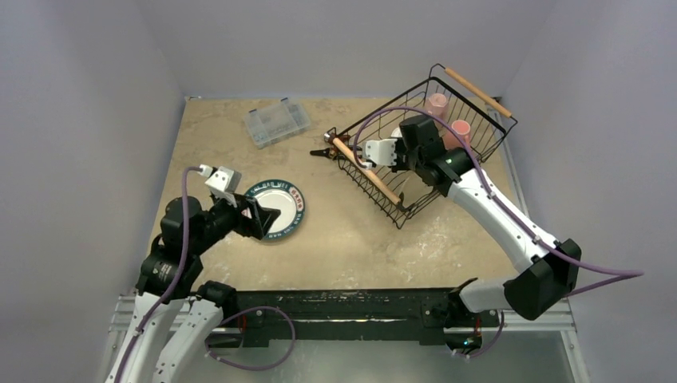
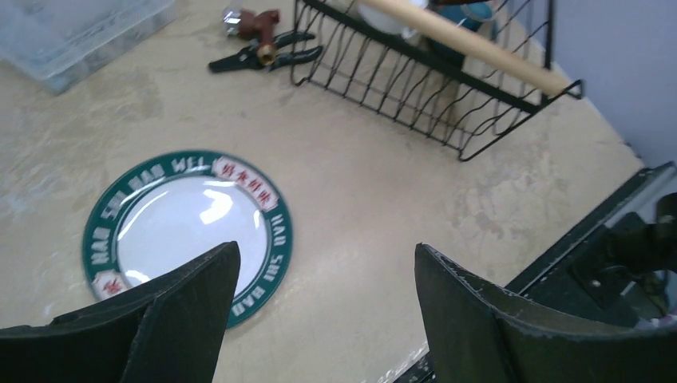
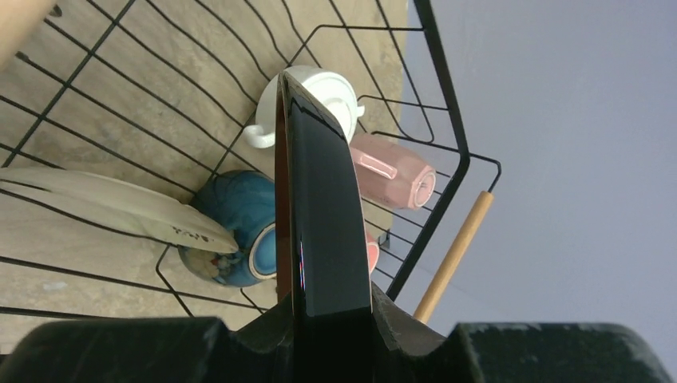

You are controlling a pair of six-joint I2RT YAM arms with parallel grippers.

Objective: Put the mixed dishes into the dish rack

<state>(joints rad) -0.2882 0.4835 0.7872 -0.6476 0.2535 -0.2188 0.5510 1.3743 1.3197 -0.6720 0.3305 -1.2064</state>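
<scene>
One dish lies outside the rack (image 1: 499,136): the green plate (image 1: 279,209), flat on the table (image 1: 351,247) and well apart from the rack, to its left. It has a white middle and red labels set in its green rim. My left gripper (image 1: 261,217) hangs over the plate's near edge with its fingers (image 2: 184,319) spread wide and nothing between them. From that wrist I see one finger covering part of the rim and bare table in the gap.

My right gripper (image 3: 331,315) is clamped on a black dish (image 3: 319,199). The dish stands upright, edge-on to the wrist camera, glossy, with a reddish-brown line down one side. It is over the inside of the rack. I cannot tell whether it touches the wires.

Past the black dish the rack holds the other pieces:
- The white cup (image 3: 319,96) sits just beyond the dish's top edge, one handle showing on each side.
- A pink mug (image 3: 391,175) stands upside down just right of the cup.
- A second mug (image 3: 372,254) shows only as a pink sliver behind the dish.
- The blue bowl (image 3: 231,227) is upside down left of the dish.
- The cream plate (image 3: 104,203) leans at a low tilt, and its tip overlaps the bowl.

A wooden handle (image 1: 477,90) runs along the rack's far rim. A clear box (image 1: 277,122) sits at the far side of the table. A small tool (image 1: 323,150) lies just beside the rack's left corner.
</scene>
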